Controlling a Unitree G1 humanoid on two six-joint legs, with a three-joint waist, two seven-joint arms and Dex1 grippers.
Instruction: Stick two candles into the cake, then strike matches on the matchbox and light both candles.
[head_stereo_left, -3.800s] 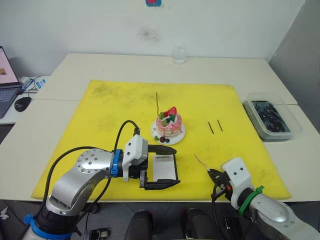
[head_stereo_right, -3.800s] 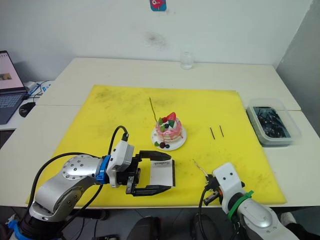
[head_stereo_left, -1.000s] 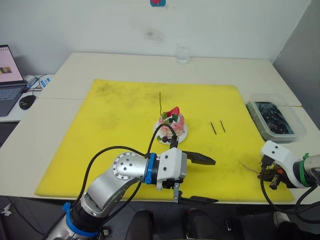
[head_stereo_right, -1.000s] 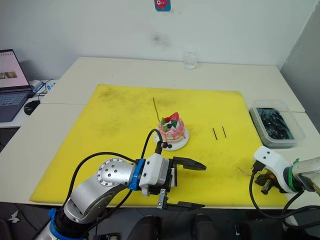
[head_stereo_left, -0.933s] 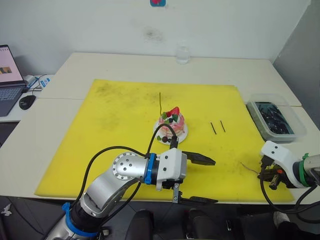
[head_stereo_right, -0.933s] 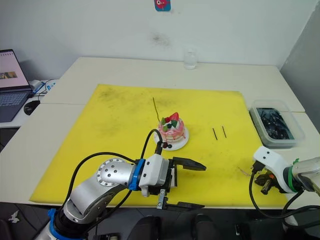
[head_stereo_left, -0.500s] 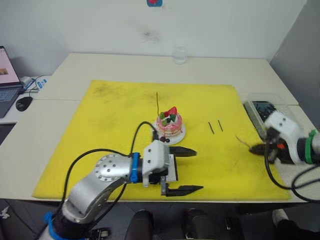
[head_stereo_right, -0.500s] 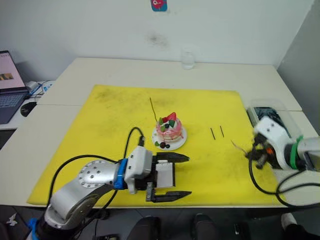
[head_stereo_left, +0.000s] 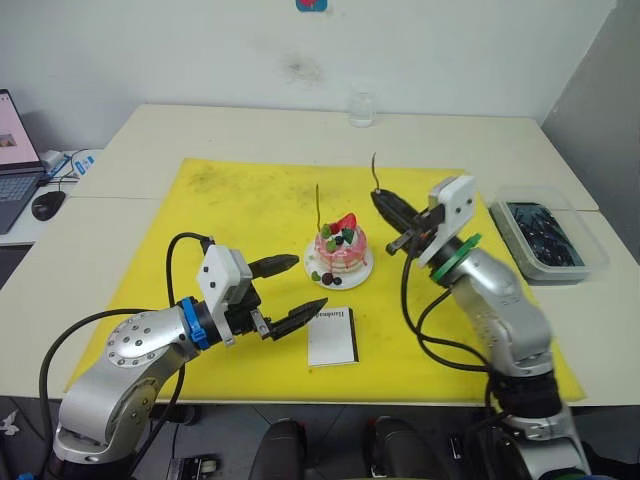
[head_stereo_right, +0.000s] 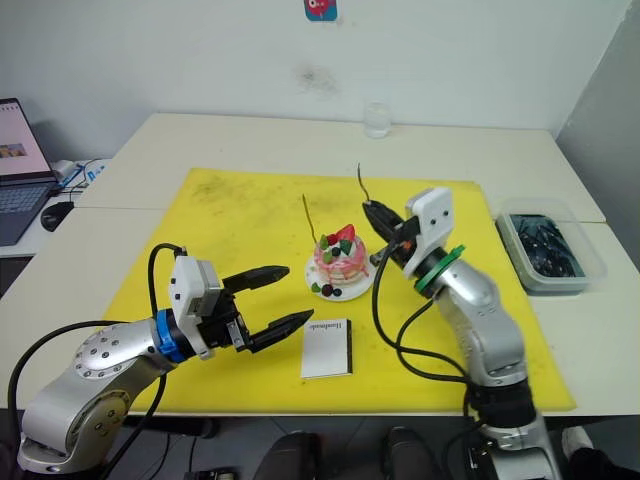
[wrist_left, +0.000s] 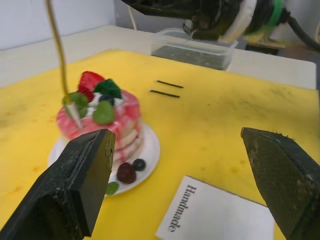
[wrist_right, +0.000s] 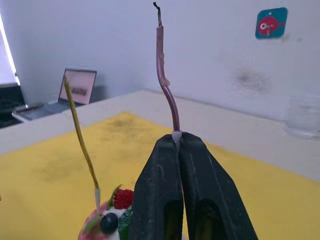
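Second candle poised beside the cake

Our right tool is clamped on the base of the second candle, keeping it upright with the wick end up, we judge so its white foot can go straight down into the cake. The cake sits on its white plate on the yellow mat, with the first candle already standing in its top. Our left tool hovers with jaws spread wide and empty, just beside the matchbox, which lies flat on the mat in front of the cake. The matches lie on the mat to the right of the cake, not yet taken.
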